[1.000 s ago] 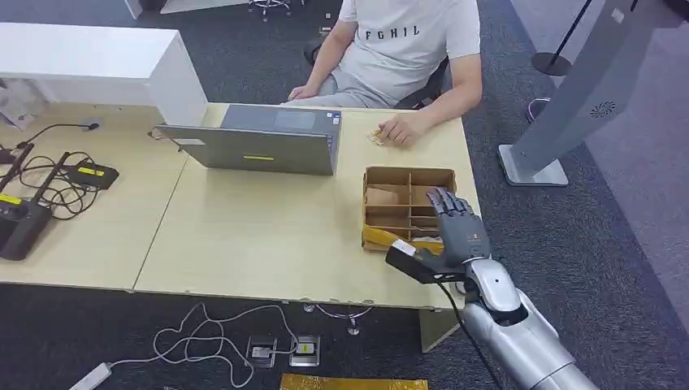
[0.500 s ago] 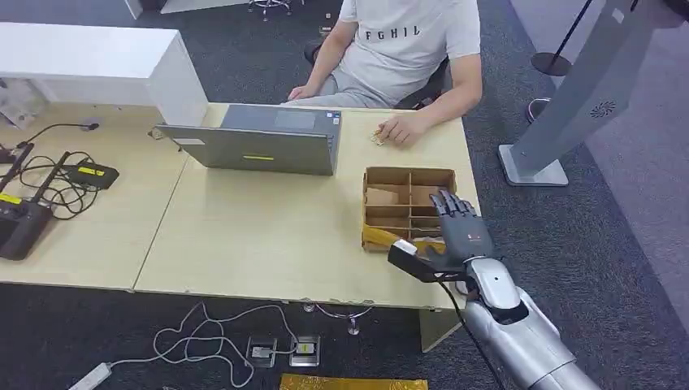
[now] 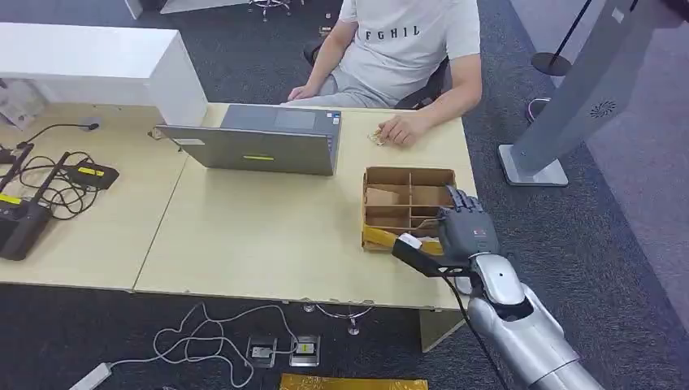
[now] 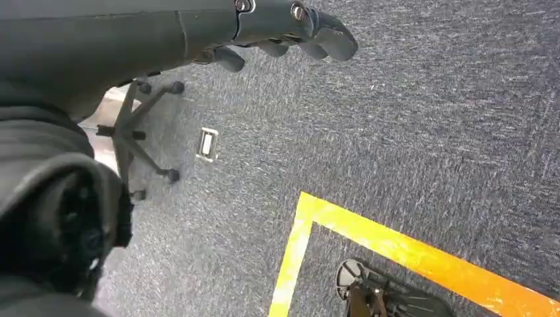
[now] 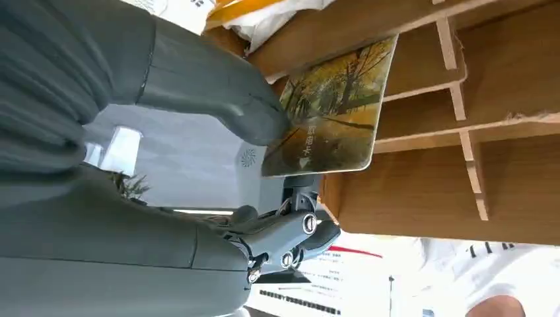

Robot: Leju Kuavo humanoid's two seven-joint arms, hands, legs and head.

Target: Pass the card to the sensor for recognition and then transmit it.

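Right hand [image 3: 465, 236] is seen over the near right corner of the wooden worktop [image 3: 268, 236], above the near edge of a compartmented cardboard box [image 3: 408, 205]. In the right wrist view the card [image 5: 330, 109], printed with an autumn-tree picture and some characters, is pinched between the thick grey thumb [image 5: 218, 89] and the darker fingers [image 5: 297, 234]; the card is still among the box's dividers, in one of the compartments. A yellow packet [image 3: 380, 237] lies at the box's near edge.

Left hand [image 4: 284, 30] is seen in the left wrist view hanging over dark carpet [image 4: 409, 132] crossed by yellow tape [image 4: 396, 244]; its fingers are extended with nothing in them.

A grey laptop [image 3: 260, 142] stands open on the worktop. A seated person's hand [image 3: 400, 128] rests on the far edge. A tilted grey stand [image 3: 581, 97] stands on the floor to the right, well apart from the card.
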